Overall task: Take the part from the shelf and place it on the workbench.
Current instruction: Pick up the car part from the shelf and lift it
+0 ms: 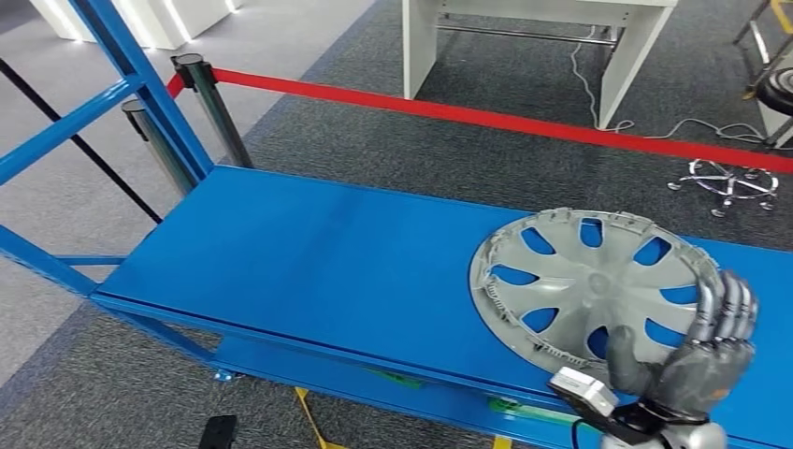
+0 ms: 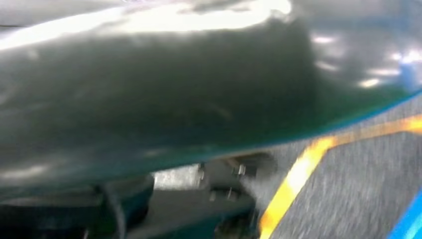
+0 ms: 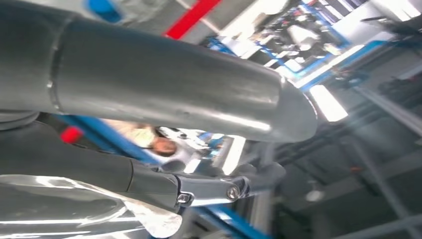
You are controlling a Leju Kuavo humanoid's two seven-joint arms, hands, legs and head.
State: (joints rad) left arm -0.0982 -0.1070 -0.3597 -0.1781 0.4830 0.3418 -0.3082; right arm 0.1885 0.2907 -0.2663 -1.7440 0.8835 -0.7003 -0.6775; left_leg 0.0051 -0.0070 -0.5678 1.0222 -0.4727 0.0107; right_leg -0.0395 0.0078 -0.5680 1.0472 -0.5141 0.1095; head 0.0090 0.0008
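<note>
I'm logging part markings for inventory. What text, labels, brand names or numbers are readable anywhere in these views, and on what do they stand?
None can be read.
Hubcap under the right hand: no readable brand or number on its grey face.
Blue shelf: green marks on its front edge, too small to read.
Red barrier belt: plain, no lettering.
Both wrist views: too blurred to show any text.

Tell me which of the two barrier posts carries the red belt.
The darker, nearer-looking post, standing right of the paler grey post; the red belt runs from its black cap. The paler one has no belt visible.
</note>
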